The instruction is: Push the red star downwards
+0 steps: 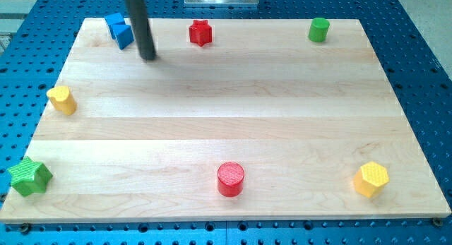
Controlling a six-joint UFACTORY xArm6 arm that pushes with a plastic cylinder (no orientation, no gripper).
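The red star [200,32] lies near the top edge of the wooden board [233,118], left of centre. My tip [148,58] is on the board to the star's left and a little lower, apart from it. The rod rises from there to the view's top. Just left of the rod sits a blue block [119,30] of two joined pieces, close to the rod but not clearly touching it.
A green cylinder [319,30] stands at the top right. A yellow block [63,100] sits at the left edge, a green star [30,177] at the bottom left corner, a red cylinder [230,179] at bottom centre, a yellow hexagon [371,179] at bottom right.
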